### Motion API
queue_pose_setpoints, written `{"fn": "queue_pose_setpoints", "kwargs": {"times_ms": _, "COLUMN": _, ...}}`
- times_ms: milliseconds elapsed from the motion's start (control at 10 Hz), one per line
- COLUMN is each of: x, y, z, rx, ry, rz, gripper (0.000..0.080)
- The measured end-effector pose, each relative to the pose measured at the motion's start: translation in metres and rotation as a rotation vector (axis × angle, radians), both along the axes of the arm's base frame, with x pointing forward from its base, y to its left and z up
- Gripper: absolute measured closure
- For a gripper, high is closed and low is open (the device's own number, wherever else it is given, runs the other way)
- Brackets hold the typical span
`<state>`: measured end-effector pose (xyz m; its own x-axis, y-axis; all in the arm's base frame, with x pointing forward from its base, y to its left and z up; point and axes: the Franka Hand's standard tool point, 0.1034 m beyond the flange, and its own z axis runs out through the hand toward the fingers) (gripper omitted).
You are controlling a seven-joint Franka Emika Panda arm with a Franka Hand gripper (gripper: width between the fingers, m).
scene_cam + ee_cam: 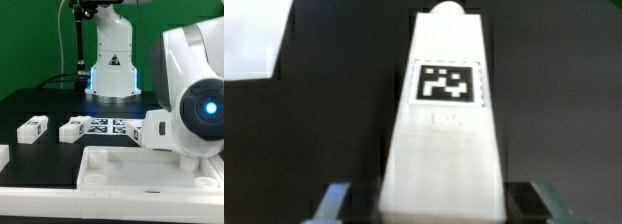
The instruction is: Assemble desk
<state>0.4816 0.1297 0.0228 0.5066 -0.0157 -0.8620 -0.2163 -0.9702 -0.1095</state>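
Note:
The white tabletop point(140, 175) lies at the front with its raised rim and corner sockets up. My gripper point(170, 130) fills the exterior view's right, turned sideways, and is shut on a white square leg point(155, 130) that the hand hides in that view. In the wrist view the leg point(441, 110) runs away from the gripper point(441, 205) between the fingers point(340, 200), with a marker tag on its face and a small peg at its far end. Three loose legs point(32, 126) point(73, 129) lie on the black table.
The marker board point(112, 126) lies behind a loose leg. Another white part point(3, 155) shows at the exterior view's left edge. The robot base point(112, 60) stands at the back, with a cable beside it. A white patch point(251, 40) shows in a corner of the wrist view.

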Motion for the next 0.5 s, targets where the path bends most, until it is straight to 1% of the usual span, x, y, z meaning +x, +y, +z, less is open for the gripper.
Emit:
{"fn": "queue_pose_setpoints", "kwargs": {"times_ms": 200, "x": 0.017, "y": -0.008, "z": 0.036, "rx": 0.044, "ry": -0.058, "rz": 0.021, "gripper": 0.0505}}
{"fn": "queue_pose_setpoints", "kwargs": {"times_ms": 300, "x": 0.023, "y": -0.009, "z": 0.047, "rx": 0.068, "ry": -0.085, "rz": 0.036, "gripper": 0.0504}}
{"fn": "queue_pose_setpoints", "kwargs": {"times_ms": 400, "x": 0.030, "y": -0.009, "z": 0.051, "rx": 0.076, "ry": -0.124, "rz": 0.038, "gripper": 0.0504}}
{"fn": "queue_pose_setpoints", "kwargs": {"times_ms": 500, "x": 0.030, "y": -0.008, "z": 0.047, "rx": 0.069, "ry": -0.148, "rz": 0.033, "gripper": 0.0504}}
